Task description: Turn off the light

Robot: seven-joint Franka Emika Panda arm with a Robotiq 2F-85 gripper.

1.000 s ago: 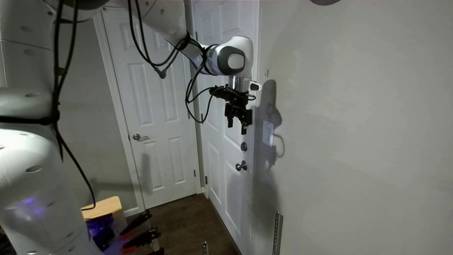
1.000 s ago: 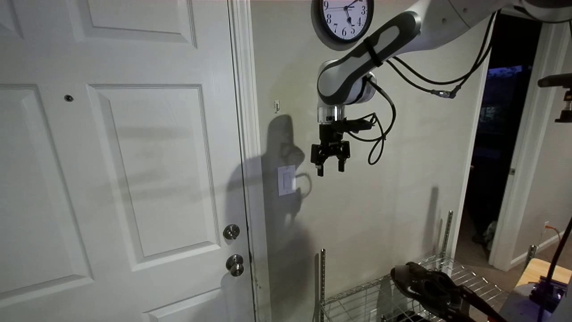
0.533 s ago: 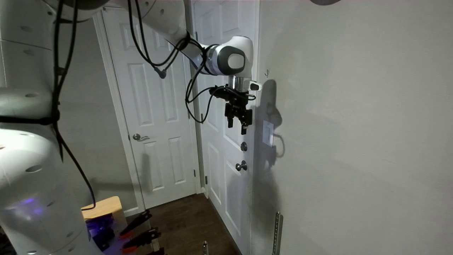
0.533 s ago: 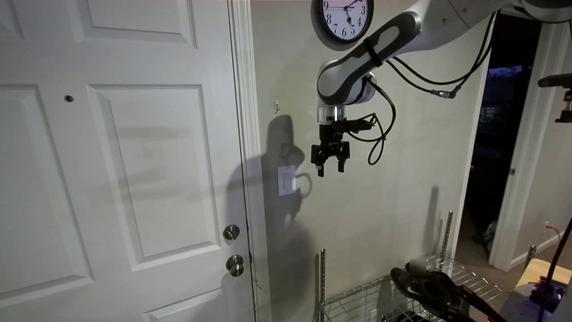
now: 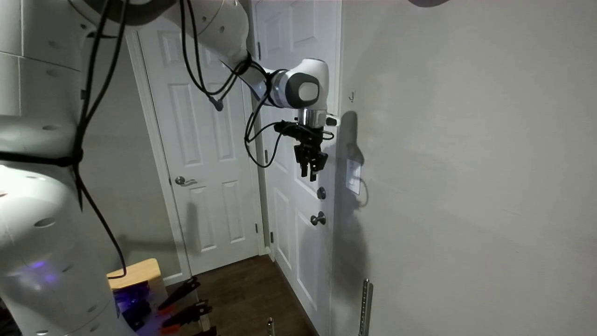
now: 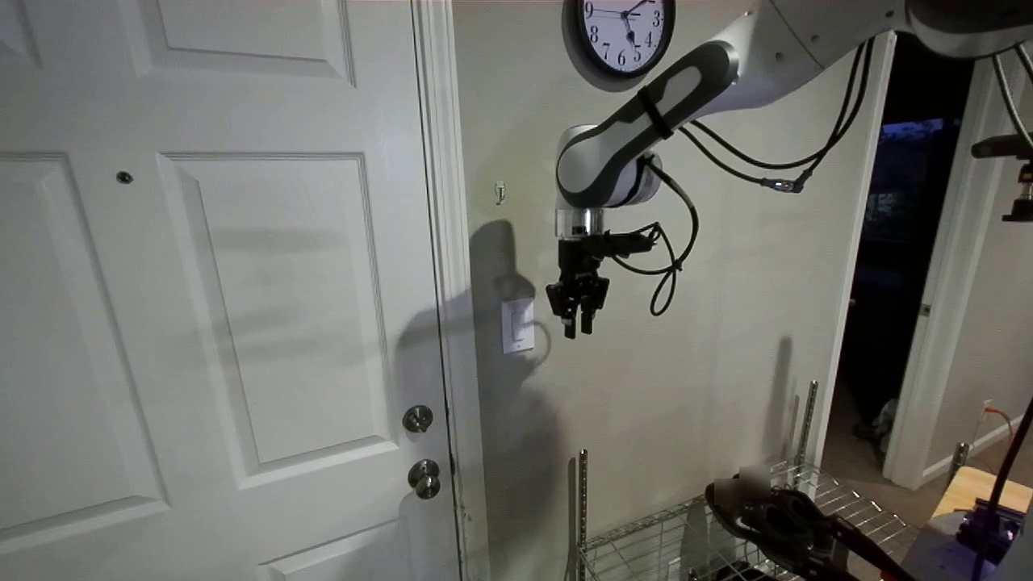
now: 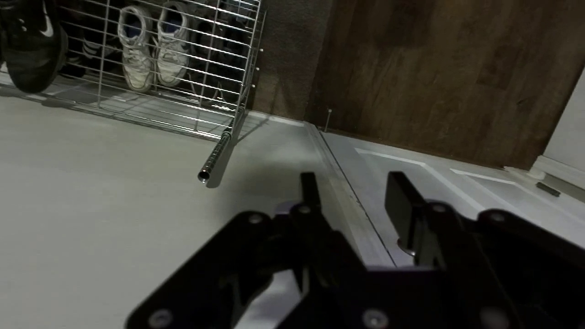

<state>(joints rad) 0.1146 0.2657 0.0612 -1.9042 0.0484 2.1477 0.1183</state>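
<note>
The light itself is out of view. Its switch, a white upright wall plate [image 5: 353, 176] [image 6: 518, 326], is mounted on the grey wall beside the door frame, partly in the arm's shadow. My black gripper [image 5: 308, 177] [image 6: 579, 332] points downward at about the height of the plate and appears apart from it. In the wrist view the gripper [image 7: 352, 183] has its fingers [image 7: 406, 194] part-way open, a gap between them and nothing held. I cannot make out the plate for certain in that view.
A white door with a deadbolt [image 6: 418, 418] and round knob [image 6: 424, 478] stands beside the switch. Below is a wire rack [image 7: 183, 59] with shoes, its metal post [image 6: 582, 512] rising near the wall. A small hook [image 6: 499, 192] and a clock [image 6: 625, 36] are higher up.
The arm has come down, and the gripper has shifted slightly left in both exterior views. Its fingers have drawn closer together. The arm's shadow has dropped on the wall.
</note>
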